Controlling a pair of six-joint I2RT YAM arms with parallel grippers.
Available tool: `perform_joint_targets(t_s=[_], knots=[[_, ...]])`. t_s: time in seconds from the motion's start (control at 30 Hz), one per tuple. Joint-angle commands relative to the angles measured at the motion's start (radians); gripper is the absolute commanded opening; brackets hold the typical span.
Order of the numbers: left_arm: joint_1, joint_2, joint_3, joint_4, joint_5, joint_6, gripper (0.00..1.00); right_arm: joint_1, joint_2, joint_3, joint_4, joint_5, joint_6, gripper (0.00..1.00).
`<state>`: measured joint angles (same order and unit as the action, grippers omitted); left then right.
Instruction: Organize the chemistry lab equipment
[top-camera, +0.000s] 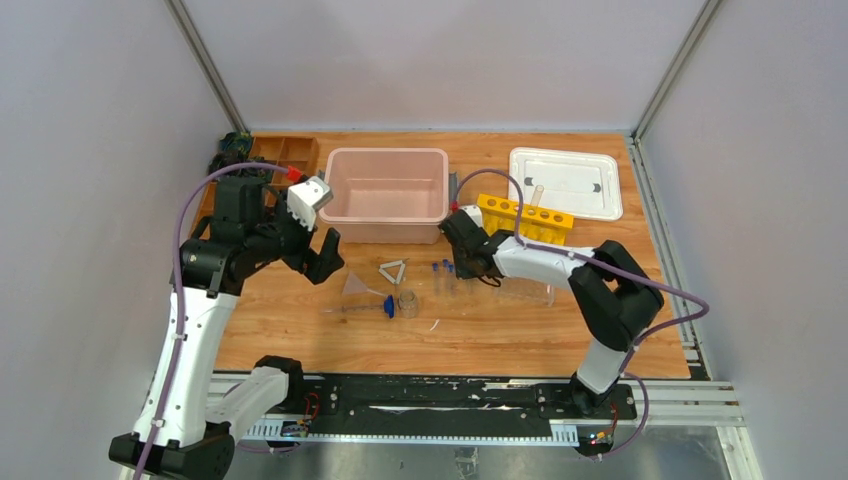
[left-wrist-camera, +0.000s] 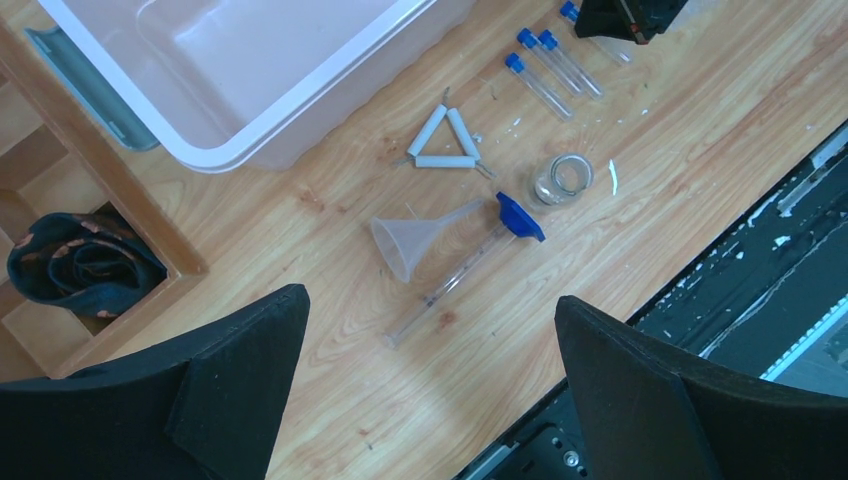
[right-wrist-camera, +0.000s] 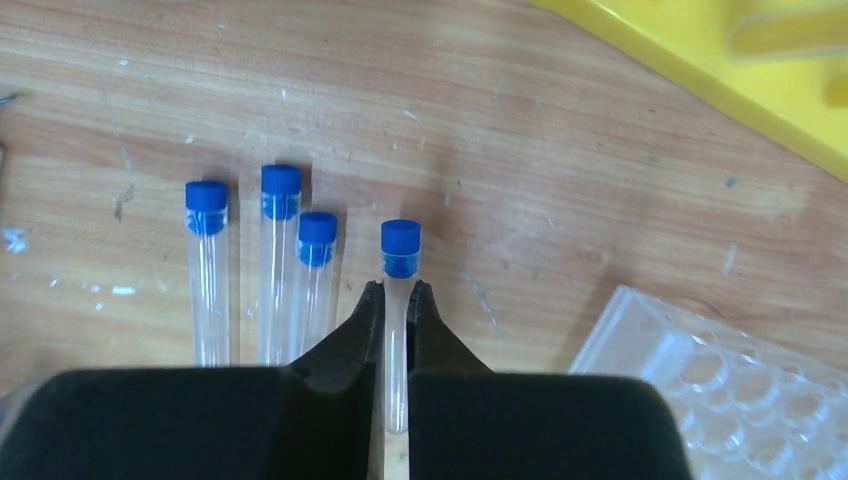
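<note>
Wooden tabletop (top-camera: 500, 340) between grey walls. On the rack's (top-camera: 524, 218) near side, the right tool (right-wrist-camera: 397, 290) is clamped on one lying vial (right-wrist-camera: 400, 245) just below its cap; three vials (right-wrist-camera: 281, 200) lie alongside. Best lifted straight up, sparing them. Left tool (left-wrist-camera: 428, 300) gapes, holding nothing. Rack holds one tube (top-camera: 537, 190); tray (right-wrist-camera: 740, 390) wells and bin (top-camera: 386, 152) look empty.

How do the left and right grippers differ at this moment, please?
The left gripper's jaws stand wide open and empty; the right gripper's are shut on a blue-capped vial. The left gripper hangs well above the funnel, the right gripper low over the table. Both have black jaws.
</note>
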<state>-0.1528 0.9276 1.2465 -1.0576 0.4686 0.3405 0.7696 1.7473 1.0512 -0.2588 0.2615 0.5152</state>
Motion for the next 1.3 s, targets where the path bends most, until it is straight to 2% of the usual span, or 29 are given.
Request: perform_joint_targets(t_s=[0.0, 0.17, 0.53, 0.67, 0.8, 0.97, 1.1, 1.27], knots=[[-0.004, 0.011, 0.063, -0.007, 0.032, -0.049, 1.0, 0.006, -0.168, -0.013, -0.052, 0.018, 0.007, 0.0], [-0.004, 0.011, 0.106, -0.004, 0.055, -0.085, 1.0, 0.052, -0.331, 0.0, -0.076, 0.051, 0.004, 0.0], [-0.004, -0.024, 0.106, -0.004, 0.138, -0.149, 1.0, 0.161, -0.445, 0.124, -0.107, -0.032, 0.079, 0.0], [-0.004, 0.005, 0.146, -0.004, 0.251, -0.276, 1.0, 0.217, -0.45, 0.202, -0.105, -0.01, 0.103, 0.0], [-0.004, 0.033, 0.162, -0.004, 0.319, -0.286, 1.0, 0.281, -0.439, 0.267, -0.051, 0.02, 0.122, 0.0], [-0.004, 0.053, 0.141, 0.0, 0.412, -0.295, 1.0, 0.355, -0.43, 0.283, 0.18, 0.023, 0.106, 0.0], [-0.004, 0.065, 0.098, 0.11, 0.5, -0.433, 0.85, 0.395, -0.402, 0.325, 0.249, 0.014, 0.086, 0.0], [-0.004, 0.073, 0.1, 0.113, 0.528, -0.412, 0.75, 0.411, -0.388, 0.323, 0.351, -0.005, 0.134, 0.0]])
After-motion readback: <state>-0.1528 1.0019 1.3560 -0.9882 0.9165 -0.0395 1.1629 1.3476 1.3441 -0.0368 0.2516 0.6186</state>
